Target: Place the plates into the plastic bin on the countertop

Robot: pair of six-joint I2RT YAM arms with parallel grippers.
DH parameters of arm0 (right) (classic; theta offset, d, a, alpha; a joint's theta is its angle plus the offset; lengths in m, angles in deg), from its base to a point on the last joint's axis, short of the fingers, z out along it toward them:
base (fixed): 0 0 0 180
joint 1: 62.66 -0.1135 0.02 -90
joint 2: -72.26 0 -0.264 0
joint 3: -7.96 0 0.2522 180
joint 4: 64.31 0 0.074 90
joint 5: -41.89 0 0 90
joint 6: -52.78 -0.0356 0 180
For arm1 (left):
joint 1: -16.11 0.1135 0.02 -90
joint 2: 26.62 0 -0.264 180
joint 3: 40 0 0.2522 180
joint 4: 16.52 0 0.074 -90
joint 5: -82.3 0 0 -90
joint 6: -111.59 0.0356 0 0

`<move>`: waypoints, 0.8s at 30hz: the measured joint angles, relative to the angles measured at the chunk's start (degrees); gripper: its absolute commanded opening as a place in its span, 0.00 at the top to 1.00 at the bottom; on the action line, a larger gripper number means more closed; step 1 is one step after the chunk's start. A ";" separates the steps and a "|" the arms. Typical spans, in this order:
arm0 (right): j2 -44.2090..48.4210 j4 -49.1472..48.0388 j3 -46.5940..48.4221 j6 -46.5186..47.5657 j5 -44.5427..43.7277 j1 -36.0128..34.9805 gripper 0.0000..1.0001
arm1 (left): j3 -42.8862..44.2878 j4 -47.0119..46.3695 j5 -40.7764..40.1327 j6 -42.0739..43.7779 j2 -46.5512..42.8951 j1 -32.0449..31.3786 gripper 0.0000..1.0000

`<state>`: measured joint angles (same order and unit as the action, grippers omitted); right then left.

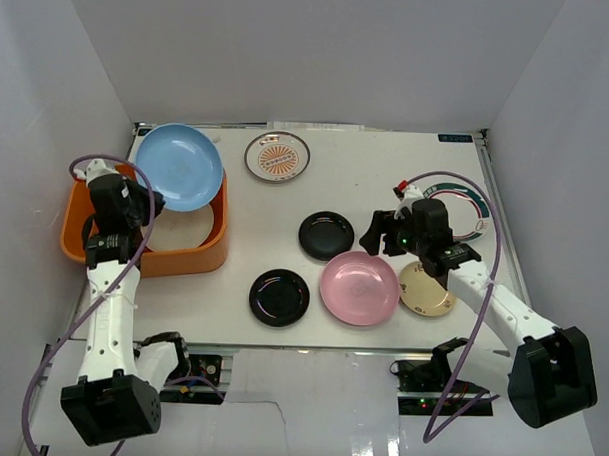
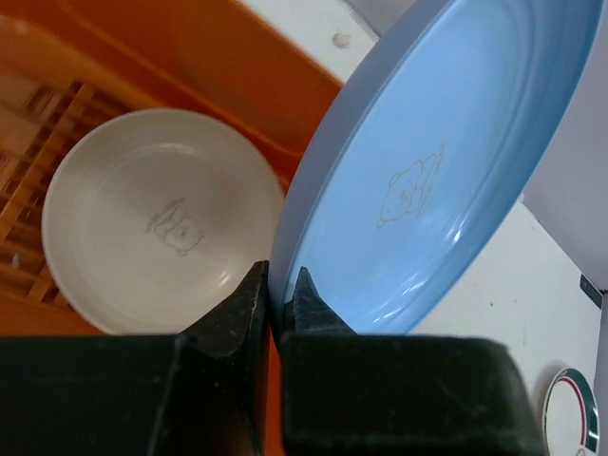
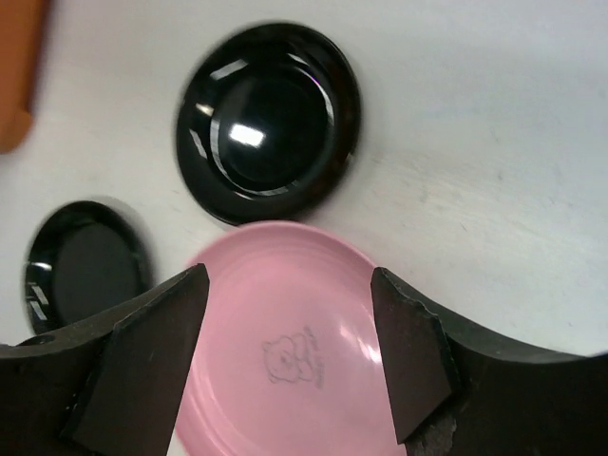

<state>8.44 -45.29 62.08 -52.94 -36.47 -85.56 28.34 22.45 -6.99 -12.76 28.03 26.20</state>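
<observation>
Hugging the left edge of the countertop (image 1: 387,161), the plastic bin (image 1: 198,256) sat close to the left wall (image 1: 49,99), leaving little room on that side. Its right wall faced open white surface. The left arm rose from its base at the near edge and leaned forward over the bin. The left gripper (image 2: 277,285) was pinched tight on the near rim of the light blue plate (image 1: 179,166). That plate hung tilted above the bin's far right corner, and its far edge reached out past the bin's rim. In the left wrist view the cream plate (image 2: 161,218) lay flat on the slotted floor inside the bin, below and left of the held plate.

The sunburst plate (image 1: 277,156) lay alone near the far edge, with bare surface all around it. At mid-table the near black plate (image 1: 279,297) sat just beside the pink plate (image 1: 358,288). The far black plate (image 1: 326,235) lay a little beyond them, touching the pink plate.

The right gripper (image 3: 287,277) hovered with its fingers spread wide, holding nothing. In the right wrist view it hung over the pink plate's far rim, near the far black plate. The right arm stretched in from the near right corner, bent at the elbow. It crossed over the tan-gold plate (image 1: 422,292), which touched or slightly overlapped the pink plate's right edge. The green-rimmed plate (image 1: 475,209) showed partly behind the wrist, near the countertop's right edge.
</observation>
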 measured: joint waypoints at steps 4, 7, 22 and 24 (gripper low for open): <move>-1.49 2.62 -2.27 1.86 -7.32 0.00 0.22 | -3.30 2.69 2.32 -1.73 0.31 6.19 1.00; -3.80 2.78 -2.27 3.54 -11.67 0.11 0.23 | -5.01 4.00 2.38 -3.19 1.99 8.83 1.00; -13.53 1.81 -5.18 6.23 -9.75 0.48 0.40 | -5.99 6.01 -0.31 -4.04 11.41 13.64 0.58; -13.53 1.66 -5.62 5.92 -9.64 0.48 0.42 | -5.99 6.03 -0.72 -3.91 12.24 14.19 0.45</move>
<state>-5.08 -43.63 56.46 -47.02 -46.11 -85.08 22.36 28.48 -7.71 -16.67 40.27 40.39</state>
